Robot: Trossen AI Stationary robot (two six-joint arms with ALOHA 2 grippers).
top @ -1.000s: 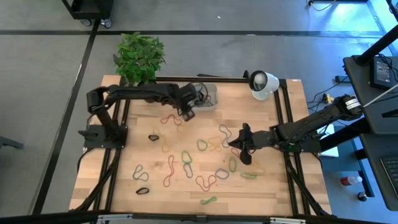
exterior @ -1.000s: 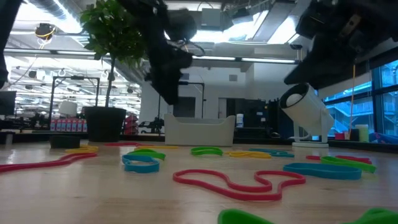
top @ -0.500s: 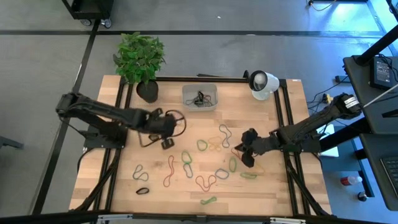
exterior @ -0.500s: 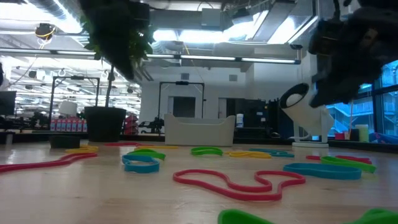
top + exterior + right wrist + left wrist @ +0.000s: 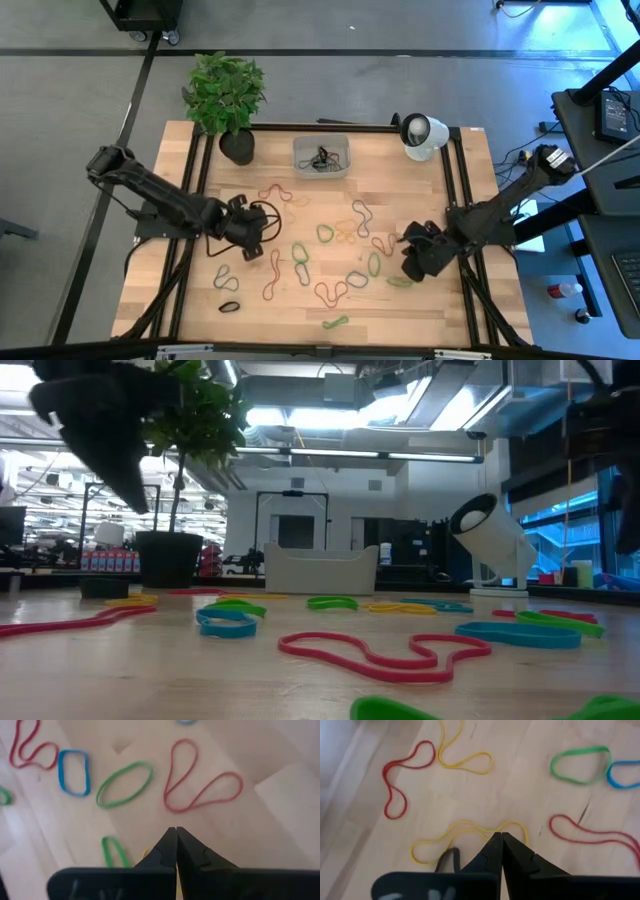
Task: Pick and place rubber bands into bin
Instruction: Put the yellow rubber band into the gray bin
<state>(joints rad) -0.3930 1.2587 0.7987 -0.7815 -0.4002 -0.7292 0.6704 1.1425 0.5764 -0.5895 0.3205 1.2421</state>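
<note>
While both dark two-finger grippers hang low over the pale wooden table (image 5: 440,180), much stays hard to read — in the low view the arms are only dark blurred shapes at the upper corners, the right one's fingertips cut off. The left gripper (image 5: 250,232) sits over the table's left-middle; its wrist view shows the fingers (image 5: 512,857) pressed together with nothing between them, their tips above a yellow rubber band looped in a figure-eight (image 5: 465,832), with a short black band (image 5: 447,857) half hidden behind the fingers. The right gripper (image 5: 412,262) is out toward the right edge, its fingers (image 5: 167,851) likewise closed tip to tip and empty, just beside a green loop (image 5: 114,851) partly covered by them and near a red figure-eight band (image 5: 197,782).

The scattered thin rubber bands (image 5: 300,258) — red, green, yellow, black — lie across the table's middle and near half. The small translucent grey plastic bin (image 5: 321,156) stands at the far edge between the black-potted green plant (image 5: 226,95) and the white round camera (image 5: 422,133); a dark tangle lies inside it, too small to sort out.

Beyond the table, grey floor, a desk with cables at right, and a bright ceiling-lit workshop in the low view.
</note>
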